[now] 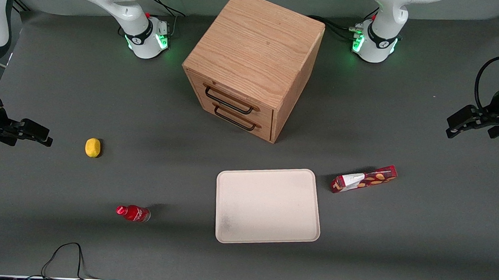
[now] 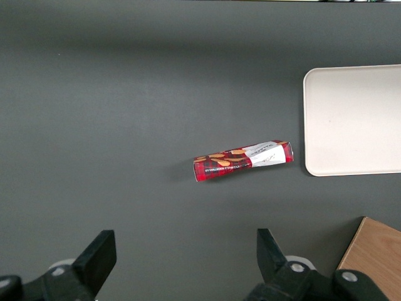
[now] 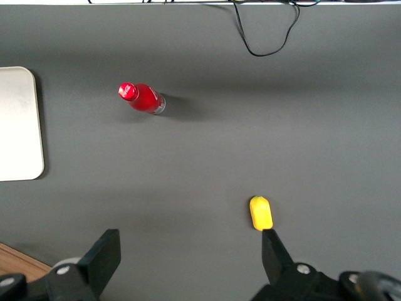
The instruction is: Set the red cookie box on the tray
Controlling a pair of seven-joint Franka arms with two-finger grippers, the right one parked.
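On the grey desk point(image 1: 396, 247), going from the parked arm's end toward the working arm's, lie a yellow lemon-like object point(image 1: 93, 147), a small red bottle point(image 1: 133, 213) standing upright, a wooden two-drawer cabinet point(image 1: 253, 64) with the empty tray point(image 1: 267, 206) in front of it, and then the red cookie box point(image 1: 364, 178), lying flat just beside the tray's edge but not touching it. The gripper point(image 1: 454, 126) hangs above the desk near the working arm's end, well apart from the box and holding nothing; in the left wrist view its fingers point(image 2: 97, 254) stand spread wide with the box between and ahead of them. I judge the task to be at its opening step: the approach. The next move calls for coming down over the box, closing across its slim width, then lifting and carrying it over the rim. The arm above the gripper is cut off at the frame edge, and the box's label text is too small to read.
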